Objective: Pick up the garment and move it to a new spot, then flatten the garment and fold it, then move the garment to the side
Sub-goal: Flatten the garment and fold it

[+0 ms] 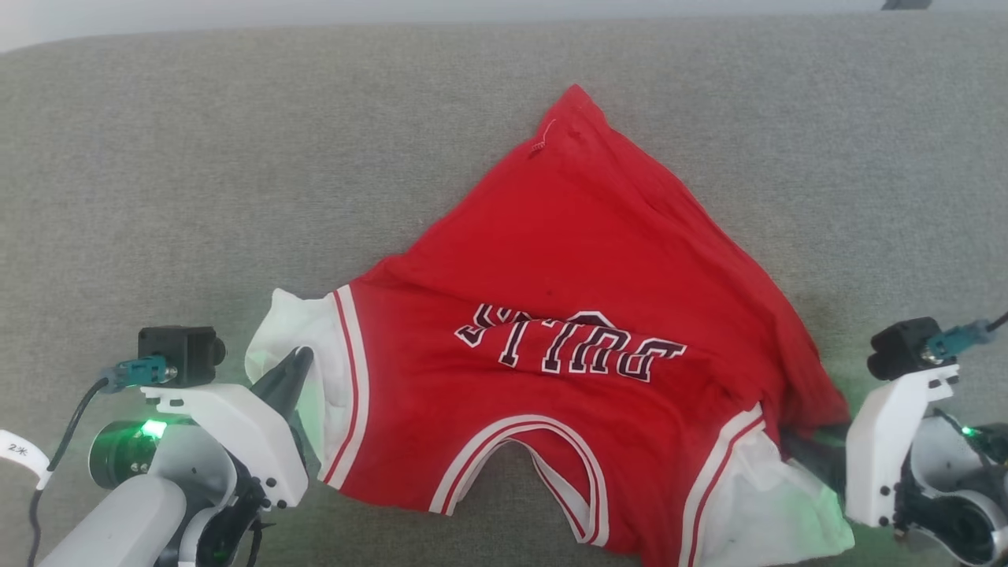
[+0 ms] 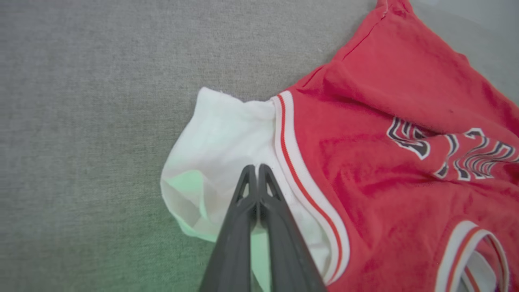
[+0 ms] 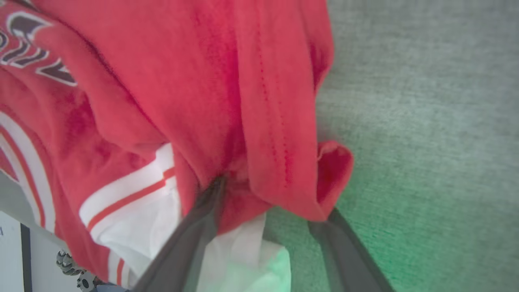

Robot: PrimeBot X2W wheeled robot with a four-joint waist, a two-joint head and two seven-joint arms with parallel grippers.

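Note:
The garment (image 1: 567,260), a red jersey with white sleeves and "BULLS" lettering, lies spread but wrinkled on the grey fabric surface (image 1: 157,197), collar toward me. My left gripper (image 2: 256,167) is shut, its tips pinched on the white sleeve (image 2: 219,138) at the garment's left edge. It also shows in the head view as the left gripper (image 1: 298,358). My right gripper (image 3: 271,219) stands open at the other sleeve. A bunched red fold (image 3: 284,162) drapes over the gap between its fingers, loose. The head view has the right gripper (image 1: 815,450) half hidden under cloth.
Grey fabric runs bare to the left, right and far side of the garment. A pale edge (image 1: 236,12) borders the surface at the back. Both wrist cameras and white mounts sit at the lower corners of the head view.

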